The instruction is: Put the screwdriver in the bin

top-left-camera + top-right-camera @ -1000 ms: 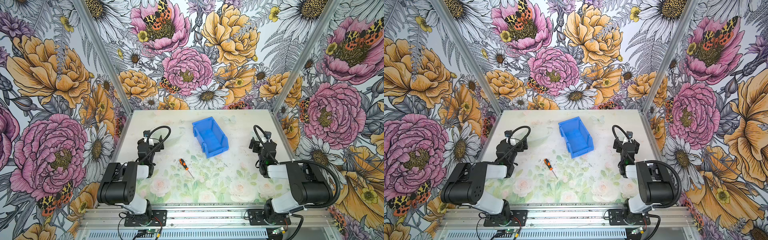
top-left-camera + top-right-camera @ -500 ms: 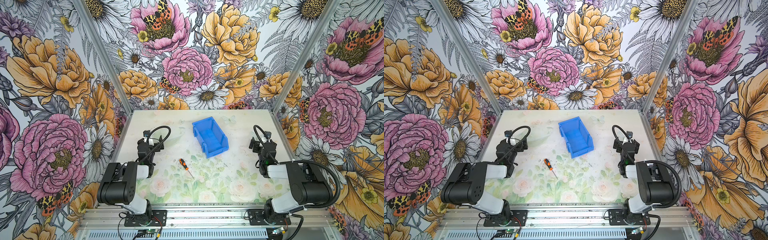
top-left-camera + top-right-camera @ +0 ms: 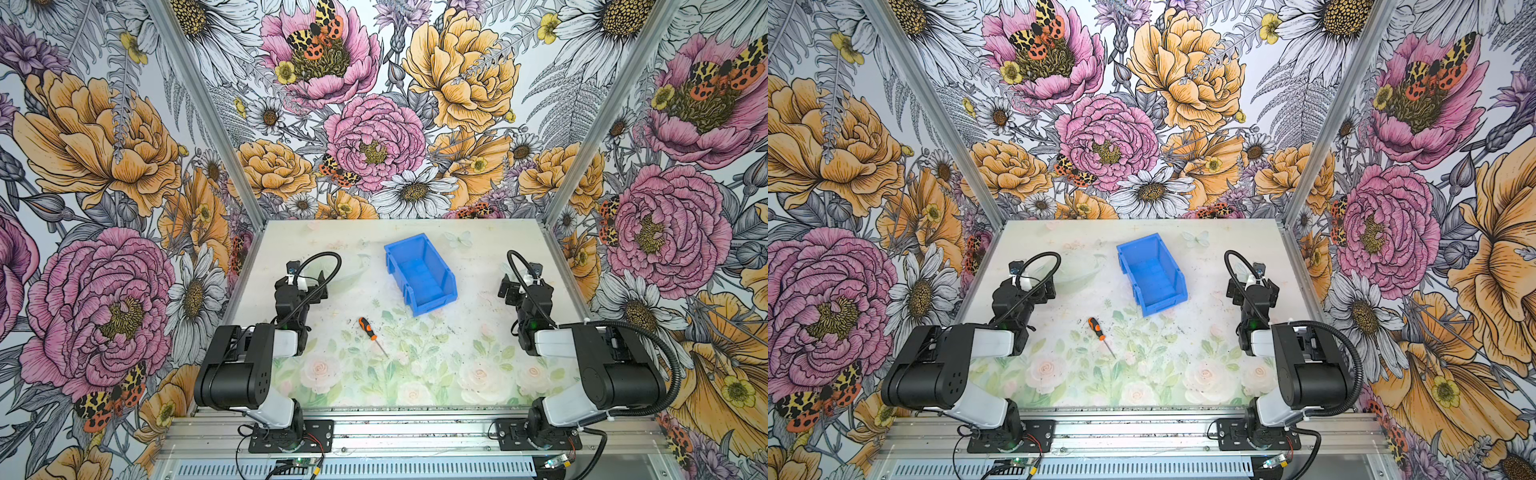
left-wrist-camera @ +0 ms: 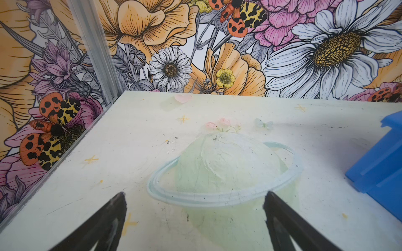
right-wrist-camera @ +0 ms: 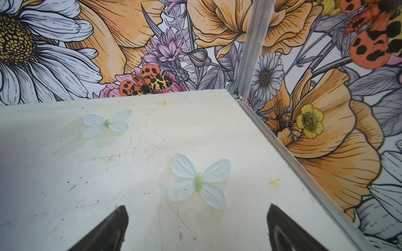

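bin [image 4: 378, 165]: in the left wrist view only one corner shows, ahead of the left gripper [image 4: 194, 195] on its inner side; the picture's edge cuts the rest, and the inside is not seen there.
left gripper: only the tips of its fingers [image 4: 113, 215] show at the wrist; the edge cuts the bases.
right gripper [image 5: 198, 208]: the same, only the finger tips [image 5: 115, 226] show.
grippers from above: in both top views a cable [image 3: 316, 266] and the wrist bodies partly cover the fingers.
screwdriver [image 3: 372, 333]: it lies back from the left gripper's tips; the tip shape is too small to tell, and the thin shaft is nearly lost on the printed mat [image 3: 415, 374].
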Robot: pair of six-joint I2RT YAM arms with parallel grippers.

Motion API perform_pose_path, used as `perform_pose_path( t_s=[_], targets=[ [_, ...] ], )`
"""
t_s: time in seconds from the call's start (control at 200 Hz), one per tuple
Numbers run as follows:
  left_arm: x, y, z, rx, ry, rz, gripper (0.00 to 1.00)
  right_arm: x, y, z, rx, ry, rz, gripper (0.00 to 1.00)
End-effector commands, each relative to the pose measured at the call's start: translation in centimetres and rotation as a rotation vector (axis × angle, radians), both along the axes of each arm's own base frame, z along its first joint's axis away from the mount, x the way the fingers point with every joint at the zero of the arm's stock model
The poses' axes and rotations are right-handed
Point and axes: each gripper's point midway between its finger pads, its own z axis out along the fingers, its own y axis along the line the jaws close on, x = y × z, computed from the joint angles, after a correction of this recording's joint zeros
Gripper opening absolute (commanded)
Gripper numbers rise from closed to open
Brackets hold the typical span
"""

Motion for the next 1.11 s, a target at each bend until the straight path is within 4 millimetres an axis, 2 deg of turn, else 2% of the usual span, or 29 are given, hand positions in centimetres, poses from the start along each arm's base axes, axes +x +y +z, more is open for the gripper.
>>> perform_pose_path(
  t_s=[0.0, 0.06, 0.21, 0.26, 0.4, 0.486, 0.606, 0.786, 0.941, 1.101],
  targets=[
    [-0.5, 0.8, 0.2, -0.013, -0.016, 0.041, 0.99, 0.4, 0.1, 1.6, -0.003, 0.001, -0.007, 0.99],
    [-0.9, 1.1, 0.8, -0.006, -0.031, 0.074, 0.99, 0.4, 0.3, 2.1, -0.004, 0.024, 0.001, 0.99],
    [-1.6, 3.0, 2.1, -0.002, -0.007, 0.198, 0.98, -0.4, 1.1, 4.7, 0.002, 0.026, 0.024, 0.99],
    [-1.7, 3.1, 2.3, 0.004, 0.016, 0.201, 0.99, -0.7, 1.3, 5.6, -0.001, 0.036, 0.024, 1.0],
    [-2.2, 2.2, 3.4, 0.03, 0.027, 0.218, 0.99, -2.0, 1.0, 7.9, 0.047, 0.09, -0.049, 1.0],
    [-2.5, 1.9, 3.8, 0.001, 0.054, 0.234, 0.99, -2.8, 0.9, 8.6, 0.081, 0.168, -0.077, 1.0],
    [-3.0, 1.1, 4.4, -0.066, 0.129, 0.238, 0.98, -3.7, 2.6, 10.6, 0.114, 0.22, -0.022, 1.0],
    [-4.5, -0.4, 6.7, -0.127, 0.188, 0.245, 0.99, -5.4, 4.3, 14.2, 0.186, 0.164, -0.003, 0.99],
    [-6.2, -1.2, 8.3, -0.183, 0.225, 0.256, 0.99, -6.4, 6.1, 14.7, 0.269, 0.182, 0.03, 1.0],
    [-8.1, -3.3, 8.3, -0.239, 0.349, 0.24, 0.99, -6.8, 8.8, 14.1, 0.304, 0.267, 0.123, 0.99]
  ],
)
